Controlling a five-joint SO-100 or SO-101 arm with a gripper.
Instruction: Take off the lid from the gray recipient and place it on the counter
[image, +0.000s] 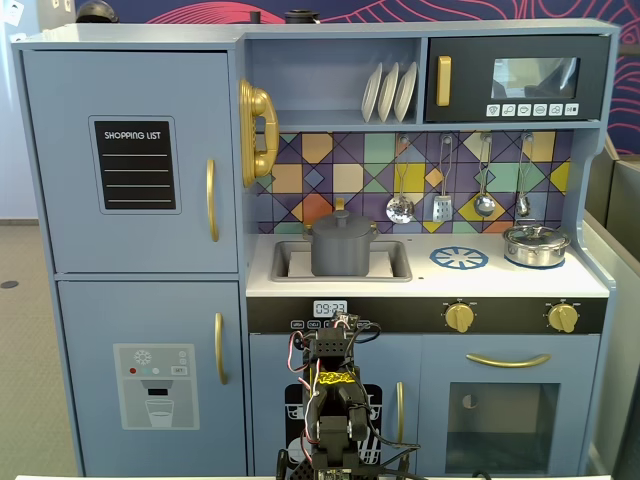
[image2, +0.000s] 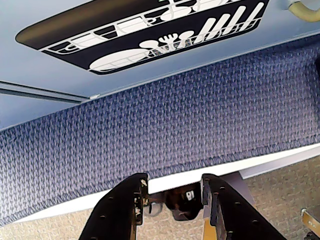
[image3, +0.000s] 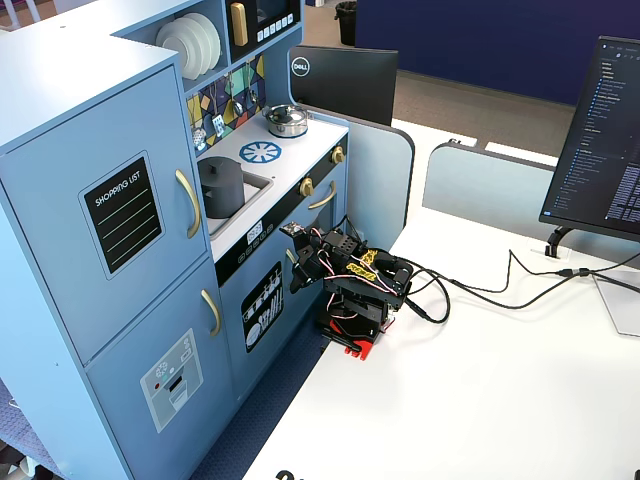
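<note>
Nearest the camera in a fixed view, the folded arm (image: 335, 400) sits below the sink (image: 395, 262), in front of the toy kitchen's lower doors. Its fingers (image2: 172, 207) show only in the wrist view: they are spread apart, holding nothing, above a blue carpet strip (image2: 165, 125) and under the dishwasher picture (image2: 145, 35) on the door. In a fixed view from the side, the arm (image3: 350, 285) stands on a white desk (image3: 480, 380), something the front view hides. Farther back, the gray pot (image: 342, 250) stands in the sink with the lid (image: 342, 222) on top, knob upward; in both fixed views the lid closes the pot (image3: 220, 185). Right of the sink on the counter (image: 420, 283) lies the blue burner ring (image: 459, 258), and beyond it a shiny silver pot (image: 536, 245).
</note>
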